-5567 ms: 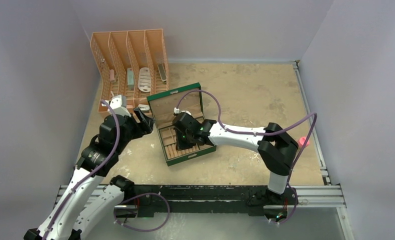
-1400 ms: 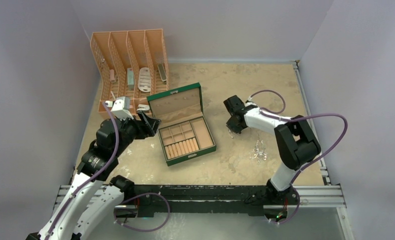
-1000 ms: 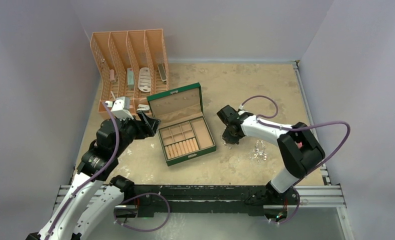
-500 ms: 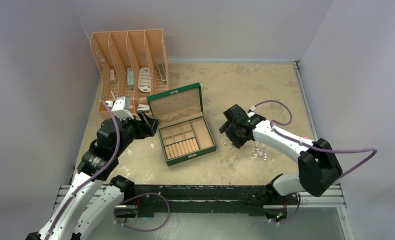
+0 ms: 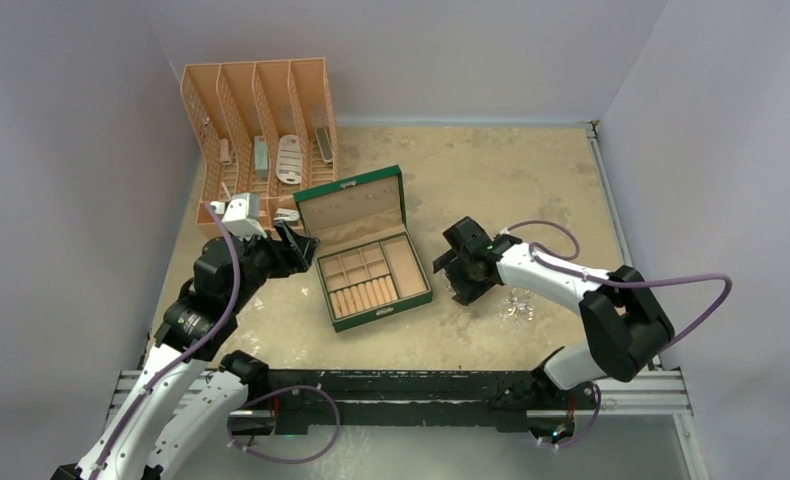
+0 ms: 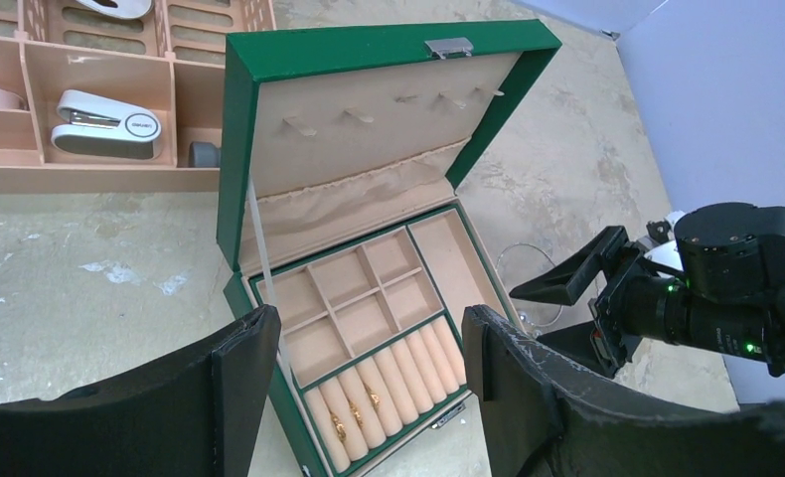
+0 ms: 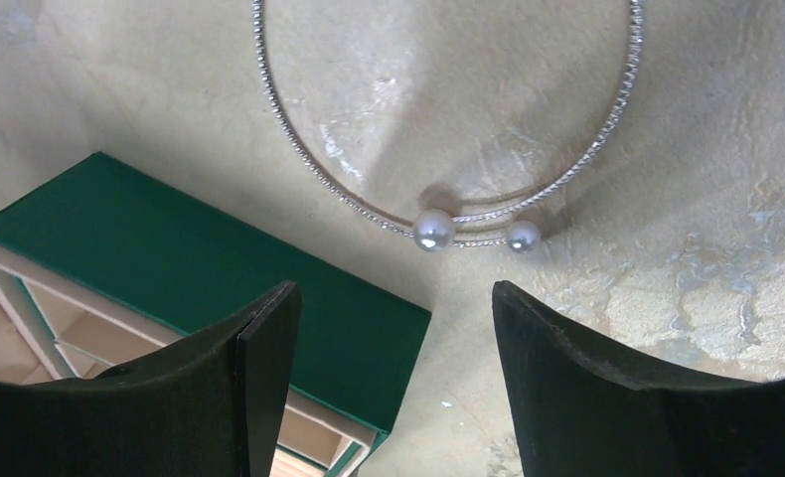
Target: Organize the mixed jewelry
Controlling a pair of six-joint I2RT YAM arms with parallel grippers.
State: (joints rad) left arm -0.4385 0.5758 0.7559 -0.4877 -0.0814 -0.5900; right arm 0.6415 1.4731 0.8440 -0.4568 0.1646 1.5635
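Note:
A thin wire hoop (image 7: 434, 230) with two small pearls lies free on the table, just beyond my right gripper's fingertips. My right gripper (image 7: 393, 298) (image 5: 455, 270) hovers low and open, empty, beside the right wall of the open green jewelry box (image 5: 423, 285). Small gold rings (image 6: 355, 417) sit between the padded rolls at the box's front. A silvery glittering chain cluster (image 5: 517, 303) lies on the table right of that gripper. My left gripper (image 6: 369, 318) (image 5: 296, 245) is open and empty, held above the box's left side.
An orange slotted rack (image 5: 256, 130) stands at the back left and holds a white stapler (image 6: 100, 111) and other small items. The box's lid (image 6: 369, 129) stands upright. Walls close in on three sides, and a metal rail (image 5: 401, 385) runs along the near edge.
My right gripper has gone from nearly shut to wide open, with the hoop now lying free before it. The right arm's elbow swung toward the near right. The left arm has stayed still.

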